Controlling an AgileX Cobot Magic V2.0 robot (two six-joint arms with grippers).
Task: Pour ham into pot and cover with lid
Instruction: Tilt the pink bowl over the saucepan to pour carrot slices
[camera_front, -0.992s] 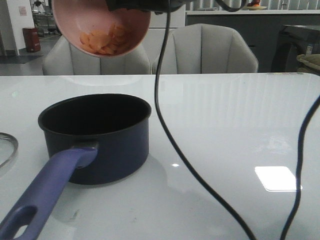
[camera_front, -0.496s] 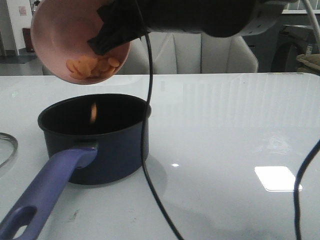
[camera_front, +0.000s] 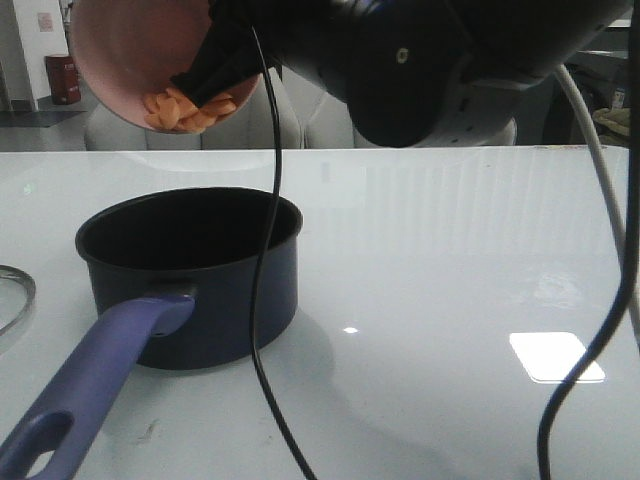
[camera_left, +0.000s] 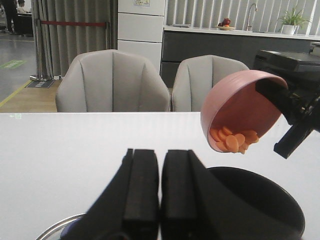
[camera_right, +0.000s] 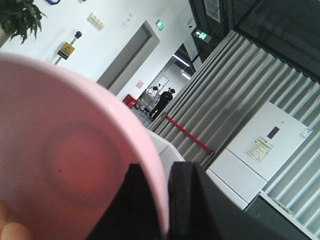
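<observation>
Far left edge of the front view: the lid (camera_front: 14, 297) lies flat on the white desk (camera_front: 450, 250), only a sliver of metal rim showing, untouched. Left-centre: the pot (camera_front: 190, 275), dark navy, black inside, purple handle running to the lower left corner. Upper left, above the pot: the pink bowl (camera_front: 120, 55), now tipped steeper than a second ago, mouth facing down-left, the ham (camera_front: 190, 108) bunched at the lower lip as thin orange-pink slices; the piece seen falling half a second ago is gone, presumably in the pot. Pour is partway, most ham is left in the bowl. Right tool (camera_right: 167, 205) pinches the bowl rim. Left tool (camera_left: 160, 192) is pressed together, empty, high above the desk.
</observation>
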